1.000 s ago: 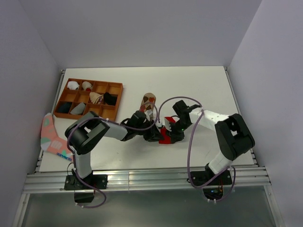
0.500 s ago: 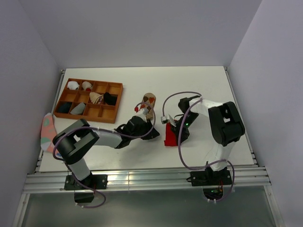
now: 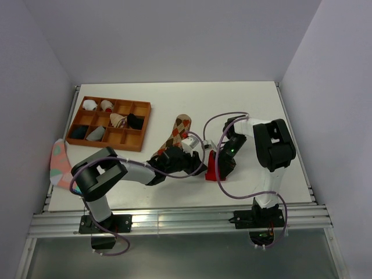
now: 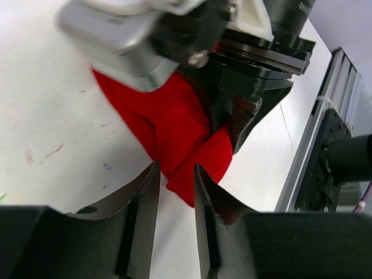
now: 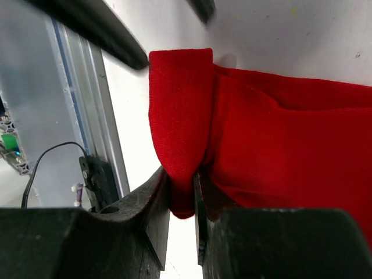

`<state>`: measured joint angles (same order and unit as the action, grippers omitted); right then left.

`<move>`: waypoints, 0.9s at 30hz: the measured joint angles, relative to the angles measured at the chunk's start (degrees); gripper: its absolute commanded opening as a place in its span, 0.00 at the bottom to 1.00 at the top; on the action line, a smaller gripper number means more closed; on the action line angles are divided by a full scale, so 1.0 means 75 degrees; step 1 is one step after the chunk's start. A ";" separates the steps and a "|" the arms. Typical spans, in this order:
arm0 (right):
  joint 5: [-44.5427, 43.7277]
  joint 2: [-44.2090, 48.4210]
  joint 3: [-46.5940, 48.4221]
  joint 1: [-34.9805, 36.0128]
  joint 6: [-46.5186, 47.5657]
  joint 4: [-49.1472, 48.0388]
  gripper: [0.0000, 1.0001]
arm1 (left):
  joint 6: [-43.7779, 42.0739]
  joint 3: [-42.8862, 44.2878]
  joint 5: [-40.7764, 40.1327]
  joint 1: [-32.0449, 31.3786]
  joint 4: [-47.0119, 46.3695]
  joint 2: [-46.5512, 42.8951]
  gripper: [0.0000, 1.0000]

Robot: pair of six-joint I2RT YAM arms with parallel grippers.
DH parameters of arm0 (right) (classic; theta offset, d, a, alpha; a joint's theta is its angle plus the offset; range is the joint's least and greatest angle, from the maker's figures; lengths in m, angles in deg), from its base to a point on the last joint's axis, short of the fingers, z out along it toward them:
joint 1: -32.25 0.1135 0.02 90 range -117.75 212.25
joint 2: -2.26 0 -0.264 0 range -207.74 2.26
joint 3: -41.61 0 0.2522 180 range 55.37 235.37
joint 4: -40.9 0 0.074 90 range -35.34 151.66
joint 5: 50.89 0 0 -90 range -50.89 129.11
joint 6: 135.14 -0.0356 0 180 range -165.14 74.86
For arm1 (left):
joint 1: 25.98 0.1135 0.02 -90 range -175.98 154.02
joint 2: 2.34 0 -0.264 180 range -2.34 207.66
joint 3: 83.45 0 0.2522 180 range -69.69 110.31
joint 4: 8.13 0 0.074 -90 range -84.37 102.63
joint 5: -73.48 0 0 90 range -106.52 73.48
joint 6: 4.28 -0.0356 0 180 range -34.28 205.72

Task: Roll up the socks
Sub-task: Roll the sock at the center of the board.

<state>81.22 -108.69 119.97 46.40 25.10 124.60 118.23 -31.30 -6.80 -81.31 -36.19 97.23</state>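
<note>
One fold of red sock, near the middle of the top view, pinched in right claw, left claw open a little at its corner, brown sock lying up-left, so rolling barely begun; next, roll that fold over without letting go.

1. Top view: bright, soft, even overhead light. The table is nearly washed out, with glare on the rail at the bottom.
2. Left wrist: upper frame is blurry, way out of focus.
3. Right wrist: dark smear at upper left, red sock pretty crisp.
</note>
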 measured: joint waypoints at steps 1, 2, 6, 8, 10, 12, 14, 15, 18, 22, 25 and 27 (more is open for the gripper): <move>0.0003 -0.0003 0.0003 -0.0009 0.0000 0.0032 0.17 | -0.0090 0.0099 0.0134 -0.0012 -0.0009 0.0117 0.36; 0.0000 -0.0003 0.0003 -0.0012 0.0000 0.0050 0.17 | -0.0204 0.0204 0.0262 -0.0035 -0.0017 0.0242 0.37; 0.0000 -0.0012 0.0050 -0.0038 -0.0003 0.0134 0.17 | -0.0452 0.0516 0.0682 -0.0125 -0.0026 0.0577 0.41; 0.0003 -0.0044 0.0125 -0.0038 -0.0003 0.0175 0.17 | -0.0568 0.0627 0.0816 -0.0181 -0.0020 0.0679 0.41; 0.0003 -0.0102 0.0187 -0.0038 -0.0003 0.0184 0.17 | -0.0638 0.0717 0.0935 -0.0233 -0.0020 0.0769 0.43; 0.0003 -0.0152 0.0201 -0.0038 -0.0006 0.0187 0.17 | -0.0682 0.0793 0.1035 -0.0286 -0.0015 0.0857 0.43; 0.0006 -0.0189 0.0227 -0.0041 -0.0009 0.0219 0.17 | -0.0749 0.0854 0.1137 -0.0315 0.0020 0.0924 0.43; 0.0006 -0.0213 0.0248 -0.0041 -0.0009 0.0233 0.17 | -0.0790 0.0903 0.1163 -0.0326 0.0058 0.0968 0.41; 0.0003 -0.0248 0.0294 -0.0041 -0.0012 0.0242 0.16 | -0.0860 0.1035 0.1212 -0.0347 0.0160 0.1072 0.40; 0.0000 -0.0248 0.0300 -0.0041 -0.0023 0.0248 0.17 | -0.0938 0.1183 0.1209 -0.0382 0.0358 0.1180 0.40; -0.0006 -0.0254 0.0300 -0.0041 -0.0041 0.0245 0.16 | -0.1008 0.1262 0.1207 -0.0405 0.0481 0.1239 0.40; -0.0006 -0.0254 0.0300 -0.0041 -0.0050 0.0248 0.17 | -0.1046 0.1341 0.1207 -0.0417 0.0507 0.1306 0.40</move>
<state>81.18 -110.59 122.22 46.10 24.73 126.45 110.39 -21.24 2.24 -84.44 -32.39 107.02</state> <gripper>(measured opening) 0.251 0.397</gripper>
